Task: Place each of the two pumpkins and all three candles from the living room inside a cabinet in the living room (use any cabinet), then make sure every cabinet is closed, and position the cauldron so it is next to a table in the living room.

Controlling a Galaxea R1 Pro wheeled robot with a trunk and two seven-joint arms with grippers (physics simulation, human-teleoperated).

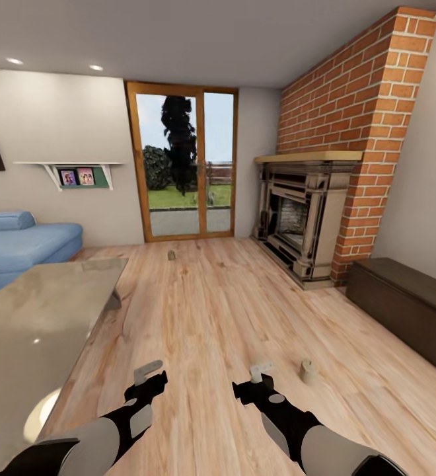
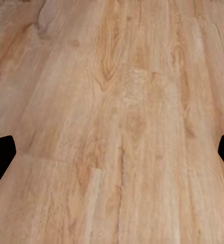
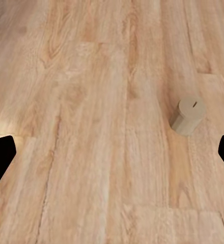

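A stubby tan candle (image 1: 308,371) stands upright on the wood floor just right of my right gripper (image 1: 263,374); the right wrist view shows the same candle (image 3: 188,115) ahead of the fingers and off to one side. A second candle (image 1: 171,254) stands far off near the glass door. My left gripper (image 1: 149,377) hangs over bare floor. Both grippers are open with nothing between their fingers. The glossy grey-beige table (image 1: 39,311) is close on the left. The long dark-brown cabinet (image 1: 409,301) runs along the right wall, its fronts shut as far as I can see.
A brick fireplace (image 1: 307,218) stands at the back right, just beyond the cabinet. A blue sofa (image 1: 20,244) sits behind the table at the left. A glass patio door (image 1: 181,162) is in the far wall. Wood floor stretches between table and cabinet.
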